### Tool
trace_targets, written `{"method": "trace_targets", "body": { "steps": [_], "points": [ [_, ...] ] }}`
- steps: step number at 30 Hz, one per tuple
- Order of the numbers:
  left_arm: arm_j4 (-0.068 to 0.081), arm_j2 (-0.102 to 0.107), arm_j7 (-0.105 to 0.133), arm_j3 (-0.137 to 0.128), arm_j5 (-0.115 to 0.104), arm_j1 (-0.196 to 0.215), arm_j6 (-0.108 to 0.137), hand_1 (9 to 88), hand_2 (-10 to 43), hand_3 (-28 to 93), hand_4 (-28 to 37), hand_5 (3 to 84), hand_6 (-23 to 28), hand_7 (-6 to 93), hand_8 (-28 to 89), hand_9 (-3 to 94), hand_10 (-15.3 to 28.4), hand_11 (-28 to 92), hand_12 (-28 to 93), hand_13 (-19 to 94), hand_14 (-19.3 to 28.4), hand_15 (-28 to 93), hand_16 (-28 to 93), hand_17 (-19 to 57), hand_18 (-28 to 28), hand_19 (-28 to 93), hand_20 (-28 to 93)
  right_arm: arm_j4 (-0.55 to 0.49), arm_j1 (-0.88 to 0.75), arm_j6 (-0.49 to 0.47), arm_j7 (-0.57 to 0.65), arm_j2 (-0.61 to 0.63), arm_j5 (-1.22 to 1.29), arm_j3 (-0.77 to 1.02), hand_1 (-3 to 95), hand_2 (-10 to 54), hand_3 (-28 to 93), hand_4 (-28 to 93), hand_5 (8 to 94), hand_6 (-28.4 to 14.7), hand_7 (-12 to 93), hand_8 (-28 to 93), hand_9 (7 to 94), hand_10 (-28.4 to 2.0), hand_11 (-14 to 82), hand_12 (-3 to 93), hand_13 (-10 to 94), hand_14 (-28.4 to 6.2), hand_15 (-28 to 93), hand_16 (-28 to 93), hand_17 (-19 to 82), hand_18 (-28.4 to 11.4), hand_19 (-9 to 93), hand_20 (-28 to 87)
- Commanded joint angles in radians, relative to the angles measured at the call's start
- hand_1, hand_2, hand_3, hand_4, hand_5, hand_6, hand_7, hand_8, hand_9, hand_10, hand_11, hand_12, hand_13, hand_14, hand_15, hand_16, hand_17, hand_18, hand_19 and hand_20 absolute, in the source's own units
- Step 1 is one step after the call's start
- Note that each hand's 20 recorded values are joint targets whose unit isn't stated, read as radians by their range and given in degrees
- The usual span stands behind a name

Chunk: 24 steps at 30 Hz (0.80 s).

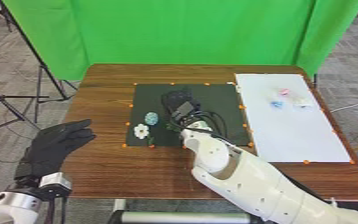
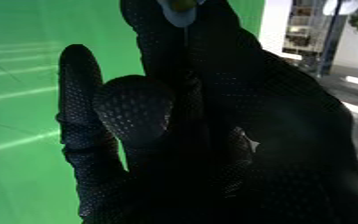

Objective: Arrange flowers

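At the brown table point(image 1: 95, 175), reaches in from five o'clock with the white right arm point(image 1: 269, 187), past the white sheet point(image 1: 309, 137) at three o'clock, onto the black mat point(image 1: 215, 95). Holds the left hand point(image 1: 49, 150) at eight o'clock, loosely open, pointing toward one. Over the mat, points the right hand point(image 1: 184, 107) toward eleven, pinching a pale flower point(image 2: 181, 16) between fingers. Toward eight from there, has a bluish flower point(image 1: 151, 118), then a white flower point(image 1: 141, 131); on the sheet, at two, a pink flower point(image 1: 284, 92).
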Motion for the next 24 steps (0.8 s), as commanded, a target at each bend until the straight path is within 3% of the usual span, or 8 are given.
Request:
{"method": "trace_targets", "body": {
  "steps": [1,15,20,24],
  "points": [
    [-0.001,-0.002,0.011,-0.007,-0.001,0.017,-0.002,30.3,3.4,79,-14.5,53.6,16.2,14.6,-9,44.3,22.8,43,11,30,27.5,64,-14,-9.3,20.8,59,14,-0.025,-0.028,-0.075,0.000,-0.003,-0.005,0.016,54.6,-9.5,75,-28,77.0,-0.6,28,0,85.9,-7.5,16.2,37.3,75,-5.9,73,25,28,-19.8,85,4],
    [-0.005,-0.001,0.015,-0.004,-0.001,0.024,0.001,30.3,3.3,80,-14.6,53.6,16.1,14.8,-9,44.4,22.8,43,11,30,27.5,64,-14,-9.3,20.8,59,14,-0.040,-0.004,-0.134,0.026,-0.007,0.013,0.012,51.0,-9.5,76,-28,70.5,-2.9,26,-1,77.8,-10.1,17.3,36.2,67,-7.6,74,27,23,-21.3,84,5],
    [-0.007,0.000,0.018,-0.002,0.000,0.029,0.006,30.4,3.3,79,-14.6,53.5,16.1,14.8,-9,44.4,22.8,43,11,30,27.4,64,-14,-9.3,20.8,59,14,-0.051,0.005,-0.170,0.037,-0.009,0.034,0.013,47.9,-9.5,80,-28,68.4,-3.4,24,-3,70.6,-12.6,26.5,28.8,63,-9.4,76,26,20,-22.4,83,8],
    [-0.010,-0.004,0.016,-0.008,0.000,0.038,0.007,30.5,3.3,79,-14.7,53.5,16.1,14.8,-9,44.5,22.9,43,11,30,27.4,64,-14,-9.3,20.8,59,14,-0.064,0.017,-0.195,0.048,0.001,0.050,0.008,45.7,-9.5,82,-28,66.8,-3.7,23,-12,66.1,-15.4,32.8,22.3,60,-10.5,77,25,19,-23.1,82,10]
  ]
}}
